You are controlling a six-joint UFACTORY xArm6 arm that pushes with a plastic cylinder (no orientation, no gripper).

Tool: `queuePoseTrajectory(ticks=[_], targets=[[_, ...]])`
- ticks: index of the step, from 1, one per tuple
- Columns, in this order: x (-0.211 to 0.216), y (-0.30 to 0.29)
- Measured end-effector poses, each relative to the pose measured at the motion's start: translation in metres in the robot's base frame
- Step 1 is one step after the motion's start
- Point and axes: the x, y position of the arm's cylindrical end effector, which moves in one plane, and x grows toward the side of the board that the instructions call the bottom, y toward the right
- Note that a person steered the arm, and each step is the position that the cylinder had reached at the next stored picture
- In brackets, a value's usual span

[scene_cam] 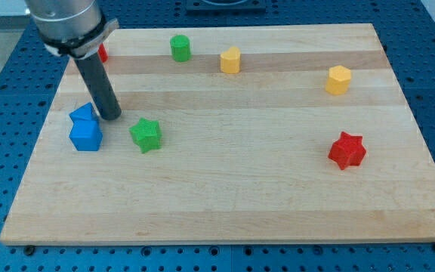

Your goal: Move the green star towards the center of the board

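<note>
Green star [146, 134] lies flat at the board's [225, 204] left-centre, roughly symmetric with no clear long axis, one point aimed toward twelve o'clock. My tip [112, 117] rests at its ten o'clock, just apart, beside two blue blocks [85, 128] at the star's nine o'clock. No jaws exist on this rod.

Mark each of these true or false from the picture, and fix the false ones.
1. My tip sits at the view's left of the green star. True.
2. The red star lies at the view's left edge. False: it lies at the view's right.
3. Two blue blocks, and, sit together beside my tip. True.
4. The green cylinder touches the green star. False: it stands apart, near the view's top.
5. Two yellow blocks, and, are on the board. True.
</note>
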Motion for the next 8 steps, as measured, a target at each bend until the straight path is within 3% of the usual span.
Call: queuePoseTrajectory(ticks=[2, 3, 5, 6, 8], targets=[[-0.075, 0.000], [-0.072, 0.000], [0.014, 0.024], [0.014, 0.024], [0.068, 0.024]])
